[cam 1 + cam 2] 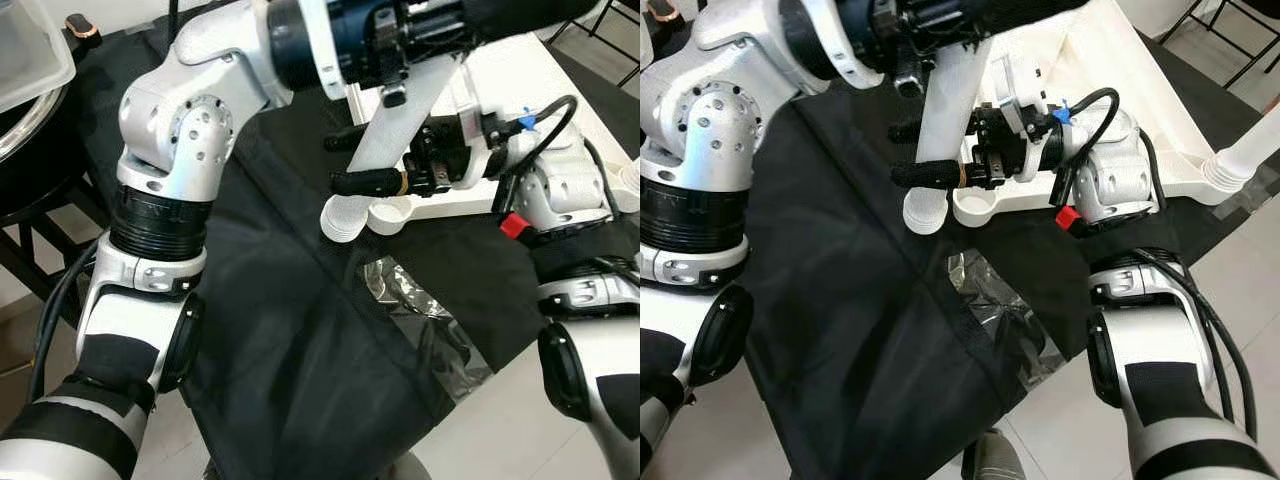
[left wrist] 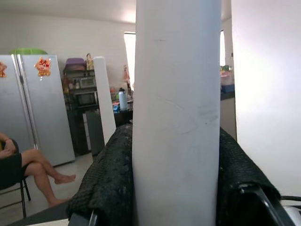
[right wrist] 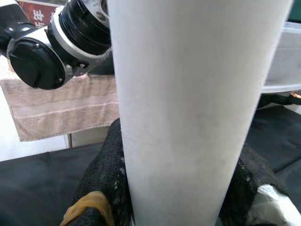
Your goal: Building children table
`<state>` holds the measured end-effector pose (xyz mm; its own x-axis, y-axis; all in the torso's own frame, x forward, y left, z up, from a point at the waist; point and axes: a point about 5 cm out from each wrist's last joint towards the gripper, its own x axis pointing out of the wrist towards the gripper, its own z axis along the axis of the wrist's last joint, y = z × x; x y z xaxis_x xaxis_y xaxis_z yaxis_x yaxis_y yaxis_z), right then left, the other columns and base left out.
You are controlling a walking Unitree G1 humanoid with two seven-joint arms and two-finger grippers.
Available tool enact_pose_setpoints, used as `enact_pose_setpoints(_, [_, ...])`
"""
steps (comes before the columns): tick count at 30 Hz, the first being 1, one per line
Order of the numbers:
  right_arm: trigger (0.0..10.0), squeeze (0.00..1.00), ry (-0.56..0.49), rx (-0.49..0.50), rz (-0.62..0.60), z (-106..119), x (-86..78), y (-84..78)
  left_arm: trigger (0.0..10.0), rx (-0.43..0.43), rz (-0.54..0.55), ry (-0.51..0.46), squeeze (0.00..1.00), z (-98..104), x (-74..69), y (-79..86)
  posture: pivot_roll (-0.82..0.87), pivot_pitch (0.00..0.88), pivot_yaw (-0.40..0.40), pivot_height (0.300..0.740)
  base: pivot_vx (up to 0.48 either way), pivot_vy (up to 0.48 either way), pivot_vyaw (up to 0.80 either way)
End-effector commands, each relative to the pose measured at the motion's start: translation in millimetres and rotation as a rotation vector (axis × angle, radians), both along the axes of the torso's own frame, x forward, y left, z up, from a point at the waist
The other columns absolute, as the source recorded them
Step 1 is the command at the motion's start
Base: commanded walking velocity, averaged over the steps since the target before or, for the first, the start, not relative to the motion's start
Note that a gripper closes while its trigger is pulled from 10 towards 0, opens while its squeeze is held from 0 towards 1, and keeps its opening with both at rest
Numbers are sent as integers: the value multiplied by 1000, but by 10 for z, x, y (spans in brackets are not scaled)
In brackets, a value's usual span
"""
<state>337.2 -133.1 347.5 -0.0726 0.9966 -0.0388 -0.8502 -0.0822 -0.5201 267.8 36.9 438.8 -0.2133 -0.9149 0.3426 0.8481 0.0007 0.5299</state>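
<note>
Grippers clamp one white table leg (image 1: 395, 125) from two sides: left gripper (image 1: 400, 40) clenched high on it, right gripper (image 1: 940, 150) clenched lower, holding its threaded end slanted just left of the upturned tabletop's near-left corner socket (image 1: 975, 205), likely for alignment.

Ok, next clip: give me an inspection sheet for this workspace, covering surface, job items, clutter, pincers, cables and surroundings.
Surface: black cloth draped over the work area, pale tiled floor beyond its edge.
Job items: white table top lying upside down with a round socket at its near corner; white table leg held just beside that socket; another leg already fitted at the near-right corner.
Clutter: crinkled clear plastic wrap on the cloth.
Pincers: left pincer and right pincer both clamp the held leg.
Cables: black cable looping over the right wrist.
Surroundings: fridge, seated person's legs, beige towel.
</note>
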Motion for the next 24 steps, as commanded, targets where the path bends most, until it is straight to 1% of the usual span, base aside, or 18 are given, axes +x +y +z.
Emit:
enact_pose_setpoints(1, [0,0,-74,36,108,146,-127,123,0,52,-96,24,0,-108,-67,-179,84,281,-8,740,0,0,0])
enact_pose_setpoints(2, [0,0,-72,49,103,154,-129,125,2314,45,-92,28,0,-108,-68,-187,81,276,-9,740,0,0,0])
enact_pose_setpoints(3, [0,0,-72,49,103,154,-129,125,2314,45,-92,28,0,-108,-68,-187,81,276,-9,740,0,0,0])
enact_pose_setpoints(4, [0,0,-85,62,65,159,-110,130,6863,23,-58,42,0,-96,-39,-181,75,273,-13,740,0,0,0])
enact_pose_setpoints(5, [0,0,-96,70,37,161,-97,132,6863,8,-34,53,0,-88,-17,-173,74,272,-14,740,0,0,0])
enact_pose_setpoints(6, [0,0,-97,84,13,165,-83,133,10000,-22,-17,78,1000,-66,9,-155,74,272,-14,740,0,0,0])
enact_pose_setpoints(7, [0,0,-97,84,13,165,-83,133,10000,-22,-17,78,1000,-66,9,-155,74,272,-14,740,0,0,0])
enact_pose_setpoints(8, [0,0,-107,104,-44,171,-47,136,10000,-52,12,85,1000,-40,34,-114,71,271,-15,740,0,0,0])
enact_pose_setpoints(11, [0,0,-104,170,-174,184,26,104,10000,-184,104,113,1000,79,129,164,62,274,-21,740,0,0,0])
enact_pose_setpoints(12, [0,0,-104,170,-174,184,26,104,10000,-184,104,113,1000,79,129,164,62,274,-21,740,0,0,0])
enact_pose_setpoints(16, [0,0,-93,199,-231,190,54,37,10000,-269,162,116,1000,212,199,471,63,277,-25,740,0,0,0])
enact_pose_setpoints(17, [0,0,-93,199,-231,190,54,37,10000,-269,162,116,1000,212,199,471,63,277,-25,740,0,0,0])
enact_pose_setpoints(19, [0,0,-96,199,-242,197,57,15,10000,-310,218,105,1000,277,206,696,62,278,-27,740,0,0,0])
enact_pose_setpoints(20, [0,0,-96,199,-242,197,57,15,10000,-310,218,105,1000,277,206,696,62,278,-27,740,0,0,0])
enact_pose_setpoints(21, [0,0,-98,204,-247,207,60,6,10000,-332,266,96,1000,312,213,839,62,278,-27,740,0,0,0])
enact_pose_setpoints(22, [0,0,-102,213,-262,229,70,-9,10000,-360,344,79,1000,361,190,1037,57,282,-30,740,0,0,0])
enact_pose_setpoints(23, [0,0,-102,213,-262,229,70,-9,10000,-360,344,79,1000,361,190,1037,57,282,-30,740,0,0,0])
enact_pose_setpoints(24, [0,0,-112,237,-300,281,96,-44,10000,-426,506,62,1000,430,143,1426,50,284,-33,740,0,0,0])
